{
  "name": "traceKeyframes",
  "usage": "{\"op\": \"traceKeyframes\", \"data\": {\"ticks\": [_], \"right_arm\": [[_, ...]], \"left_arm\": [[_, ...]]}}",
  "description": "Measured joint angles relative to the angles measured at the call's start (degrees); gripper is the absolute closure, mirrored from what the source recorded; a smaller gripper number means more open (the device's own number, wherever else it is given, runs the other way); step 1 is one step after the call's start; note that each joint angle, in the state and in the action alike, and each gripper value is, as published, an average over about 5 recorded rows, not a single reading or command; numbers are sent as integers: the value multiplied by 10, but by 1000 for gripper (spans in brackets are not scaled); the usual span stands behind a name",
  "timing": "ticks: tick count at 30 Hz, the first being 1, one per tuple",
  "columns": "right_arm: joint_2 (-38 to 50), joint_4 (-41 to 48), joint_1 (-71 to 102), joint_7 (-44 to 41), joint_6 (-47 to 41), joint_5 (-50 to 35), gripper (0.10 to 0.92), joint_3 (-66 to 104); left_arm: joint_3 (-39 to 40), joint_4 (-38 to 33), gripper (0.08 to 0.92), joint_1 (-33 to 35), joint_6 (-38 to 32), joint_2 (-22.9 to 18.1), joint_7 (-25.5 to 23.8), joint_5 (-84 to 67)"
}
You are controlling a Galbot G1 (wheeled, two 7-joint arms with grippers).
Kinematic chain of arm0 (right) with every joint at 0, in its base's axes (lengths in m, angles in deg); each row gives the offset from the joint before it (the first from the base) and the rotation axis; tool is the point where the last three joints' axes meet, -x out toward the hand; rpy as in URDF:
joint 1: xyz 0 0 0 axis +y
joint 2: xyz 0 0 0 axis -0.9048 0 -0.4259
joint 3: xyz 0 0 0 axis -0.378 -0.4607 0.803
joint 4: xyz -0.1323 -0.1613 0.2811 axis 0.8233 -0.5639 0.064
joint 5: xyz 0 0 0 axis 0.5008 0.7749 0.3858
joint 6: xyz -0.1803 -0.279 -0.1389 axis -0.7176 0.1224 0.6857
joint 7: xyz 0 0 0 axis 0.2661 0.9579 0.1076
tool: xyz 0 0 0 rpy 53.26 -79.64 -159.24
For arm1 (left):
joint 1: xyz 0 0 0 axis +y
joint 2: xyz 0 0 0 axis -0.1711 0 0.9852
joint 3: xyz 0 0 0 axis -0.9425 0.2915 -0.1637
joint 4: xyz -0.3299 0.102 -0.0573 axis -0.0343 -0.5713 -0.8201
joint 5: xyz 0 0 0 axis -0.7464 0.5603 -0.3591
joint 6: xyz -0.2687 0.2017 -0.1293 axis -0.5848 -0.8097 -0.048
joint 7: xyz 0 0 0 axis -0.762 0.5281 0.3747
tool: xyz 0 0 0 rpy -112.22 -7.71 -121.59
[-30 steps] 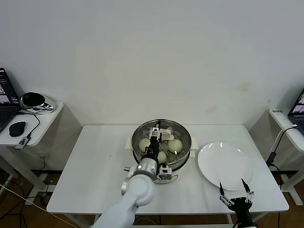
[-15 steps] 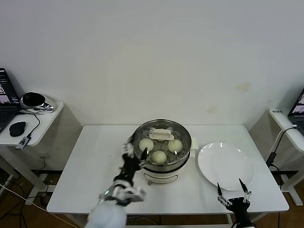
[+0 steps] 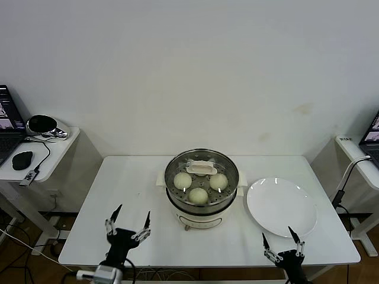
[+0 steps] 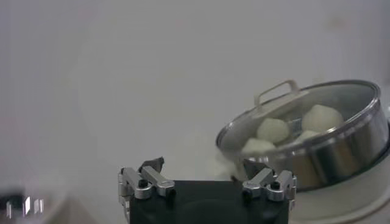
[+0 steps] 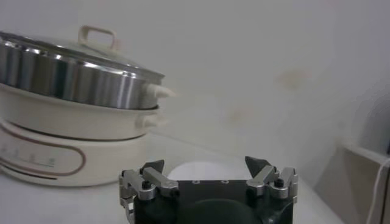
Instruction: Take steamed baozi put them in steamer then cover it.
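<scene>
The steamer stands at the middle of the white table, with the glass cover resting on it. Three cream-white baozi show through the glass; a fourth is hidden under the cover's handle. My left gripper is open and empty, raised at the table's front left, well clear of the steamer. My right gripper is open and empty at the front right, near the plate. The left wrist view shows the covered steamer with baozi inside. The right wrist view shows the steamer from the side.
A flat white plate lies bare to the right of the steamer. A side table with a mouse and a headset stands at the left. Another side table stands at the right.
My left arm has let go of the cover on the steamer and drawn back to the front left edge of the table, fingers open. My right gripper has sunk slightly lower.
</scene>
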Motion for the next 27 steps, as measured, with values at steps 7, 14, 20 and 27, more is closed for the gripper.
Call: {"op": "traceKeyframes", "data": {"ticks": [7,14,20,27], "right_arm": [[16,-11,14,1,-10,-22,203,-20],[25,-25,27,-1,-23,-38,203,-40],[31,-38,37,1,-41,-47,203,-53],[32,-45,41,4,-59,-56,203,-62]], "left_arm": [[-45,30,177,43,-49,-6,-1,-81],[-69,47,177,78,-74,-11,-11,-114],[-73,57,177,92,-88,-14,-20,-120],[-76,68,177,103,-95,-12,-30,-117]]}}
